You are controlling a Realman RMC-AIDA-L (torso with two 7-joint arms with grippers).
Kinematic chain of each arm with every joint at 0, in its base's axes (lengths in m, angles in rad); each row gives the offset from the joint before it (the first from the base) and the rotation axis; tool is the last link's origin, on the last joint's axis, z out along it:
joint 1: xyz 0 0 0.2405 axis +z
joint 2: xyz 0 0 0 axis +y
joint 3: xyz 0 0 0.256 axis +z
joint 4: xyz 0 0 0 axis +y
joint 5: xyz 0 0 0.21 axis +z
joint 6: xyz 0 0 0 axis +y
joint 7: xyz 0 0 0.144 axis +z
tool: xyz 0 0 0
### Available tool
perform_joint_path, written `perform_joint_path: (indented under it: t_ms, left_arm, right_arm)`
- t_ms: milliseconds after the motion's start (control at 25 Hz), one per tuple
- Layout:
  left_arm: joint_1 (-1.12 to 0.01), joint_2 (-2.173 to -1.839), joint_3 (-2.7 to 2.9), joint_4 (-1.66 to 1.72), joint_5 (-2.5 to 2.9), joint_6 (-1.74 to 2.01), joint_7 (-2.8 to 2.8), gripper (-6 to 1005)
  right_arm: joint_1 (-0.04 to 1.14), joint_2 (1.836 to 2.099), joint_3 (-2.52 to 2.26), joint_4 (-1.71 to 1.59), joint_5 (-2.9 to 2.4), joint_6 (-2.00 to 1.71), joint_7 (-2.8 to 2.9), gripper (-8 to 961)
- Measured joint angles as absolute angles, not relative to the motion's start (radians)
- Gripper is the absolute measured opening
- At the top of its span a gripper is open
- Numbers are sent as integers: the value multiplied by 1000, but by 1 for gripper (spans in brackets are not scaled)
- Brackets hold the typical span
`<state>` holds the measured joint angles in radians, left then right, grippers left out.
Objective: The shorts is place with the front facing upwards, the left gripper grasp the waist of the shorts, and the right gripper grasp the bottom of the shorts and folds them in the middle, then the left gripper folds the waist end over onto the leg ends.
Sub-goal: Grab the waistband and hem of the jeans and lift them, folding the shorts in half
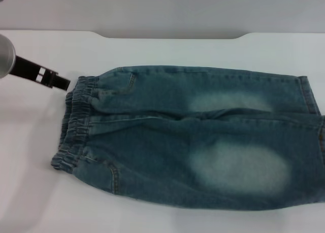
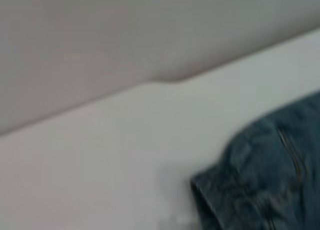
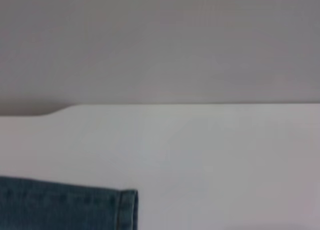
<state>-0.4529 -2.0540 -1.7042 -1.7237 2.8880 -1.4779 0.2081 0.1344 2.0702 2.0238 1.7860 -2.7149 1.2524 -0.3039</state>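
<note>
- Denim shorts (image 1: 193,141) are lying flat across the lower and middle part of the head view, filling most of the white table (image 1: 30,192) and running off the right edge of the frame.
- Teal-blue cloth is showing two pale faded oval patches, one on each leg, with stitched seams and a patch pocket near the gathered end.
- At the left end, the waist (image 1: 76,124) is sitting ruffled and bunched, with rows of elastic stitching, narrower than the rest.
- At the far right, the leg hems (image 1: 310,96) are lying wide and straight; the right wrist view is showing one hem corner (image 3: 127,210) resting flat on the table.
- Left gripper (image 1: 56,80) is reaching in from the upper left of the head view, its black claw pointing toward the top corner of the waist and ending just beside it; whether its fingers are apart or together cannot be told.
- Left wrist view is showing the crumpled waist corner (image 2: 225,195) in the lower right.
- Right gripper is not appearing in any view.
</note>
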Motion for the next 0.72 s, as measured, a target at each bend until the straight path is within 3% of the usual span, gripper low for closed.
perform_joint_path:
  t_ms: [720]
  left_arm:
    - [-543,-2059,-1695,-1699,2890,-1784,170,840]
  right_arm:
    - [78,2078,2033,1885,-2736,1412,-229,705]
